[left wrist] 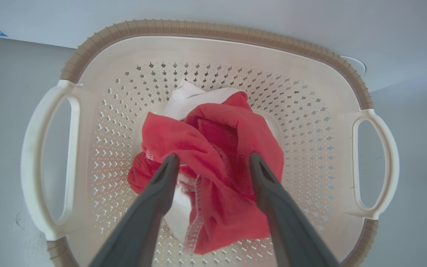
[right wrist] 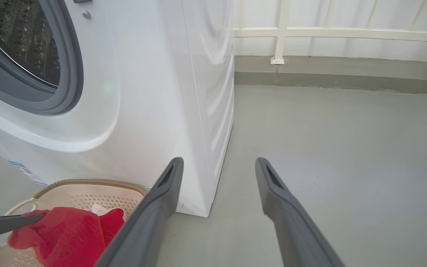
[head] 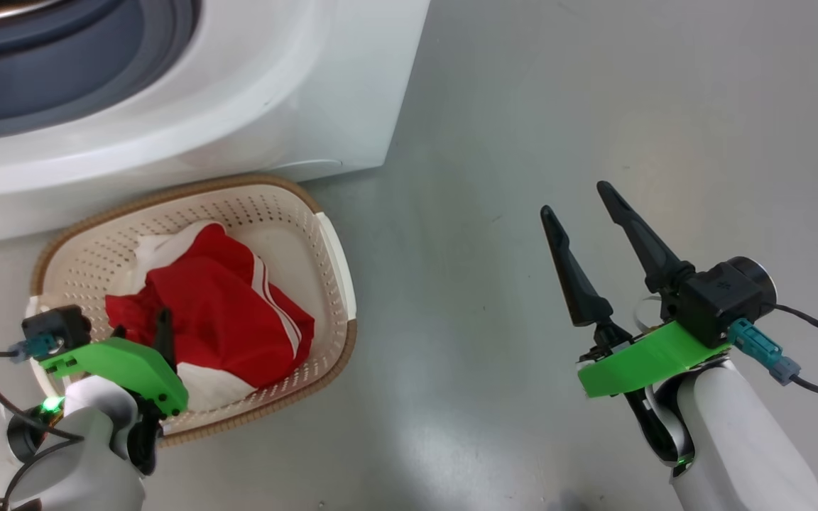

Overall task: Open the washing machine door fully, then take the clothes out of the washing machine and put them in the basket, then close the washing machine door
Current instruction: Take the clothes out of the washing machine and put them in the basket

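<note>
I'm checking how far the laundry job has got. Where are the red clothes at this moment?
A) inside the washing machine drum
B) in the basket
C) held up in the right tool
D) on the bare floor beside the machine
B: the red clothes lie bunched inside the basket, with the left tool spread open over them and gripping nothing.

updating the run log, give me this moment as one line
clothes: in basket | left gripper: open over clothes | right gripper: open, empty
</note>
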Robot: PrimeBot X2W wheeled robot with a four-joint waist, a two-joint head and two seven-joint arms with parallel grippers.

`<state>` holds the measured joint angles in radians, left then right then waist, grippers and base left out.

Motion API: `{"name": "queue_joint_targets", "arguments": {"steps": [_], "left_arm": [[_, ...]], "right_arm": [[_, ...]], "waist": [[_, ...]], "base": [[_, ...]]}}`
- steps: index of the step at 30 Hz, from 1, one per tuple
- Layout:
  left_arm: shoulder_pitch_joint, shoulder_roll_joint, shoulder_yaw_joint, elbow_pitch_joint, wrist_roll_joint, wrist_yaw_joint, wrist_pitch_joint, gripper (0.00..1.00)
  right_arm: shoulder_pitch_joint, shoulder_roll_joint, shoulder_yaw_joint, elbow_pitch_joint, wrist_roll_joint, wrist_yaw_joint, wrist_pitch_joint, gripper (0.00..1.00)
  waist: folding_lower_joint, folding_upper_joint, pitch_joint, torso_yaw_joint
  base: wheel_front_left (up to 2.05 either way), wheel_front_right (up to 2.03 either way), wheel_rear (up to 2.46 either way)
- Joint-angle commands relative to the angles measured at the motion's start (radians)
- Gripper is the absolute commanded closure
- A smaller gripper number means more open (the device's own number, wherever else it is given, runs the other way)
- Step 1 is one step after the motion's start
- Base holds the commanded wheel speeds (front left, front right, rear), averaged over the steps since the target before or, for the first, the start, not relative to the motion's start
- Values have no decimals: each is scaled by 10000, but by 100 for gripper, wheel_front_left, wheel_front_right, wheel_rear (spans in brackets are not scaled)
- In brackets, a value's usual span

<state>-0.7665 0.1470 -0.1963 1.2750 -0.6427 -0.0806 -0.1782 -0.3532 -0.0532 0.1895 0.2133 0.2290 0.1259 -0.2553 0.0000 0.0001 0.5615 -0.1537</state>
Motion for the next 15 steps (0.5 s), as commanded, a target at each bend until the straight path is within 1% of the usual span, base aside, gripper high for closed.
{"name": "queue_joint_targets", "arguments": {"steps": [1, 5, 9, 12, 15], "left_arm": [[17, 337, 163, -38, -5, -90, -160, 0], [57, 235, 98, -171, 0, -224, -493, 0], [177, 213, 94, -619, 62, -289, -762, 0], [372, 200, 120, -1109, 157, -308, -820, 0], [719, 259, 356, -2132, 326, -214, -829, 0]], "right_arm": [[64, 30, 132, -177, 6, 48, -65, 0], [99, 30, 53, -100, 8, 48, -65, 0], [171, 30, -31, 5, -24, 48, -65, 0], [229, 30, -106, 79, -59, 48, -65, 0], [294, 30, -215, 135, -88, 48, -65, 0]], "waist": [[0, -1, -128, 59], [0, -1, -436, 132], [0, -1, -788, 215], [0, -1, -1081, 280], [0, -1, -1375, 347]], "base": [[0, 0, 0], [0, 0, 0], [0, 0, 0], [0, 0, 0], [0, 0, 0]]}}
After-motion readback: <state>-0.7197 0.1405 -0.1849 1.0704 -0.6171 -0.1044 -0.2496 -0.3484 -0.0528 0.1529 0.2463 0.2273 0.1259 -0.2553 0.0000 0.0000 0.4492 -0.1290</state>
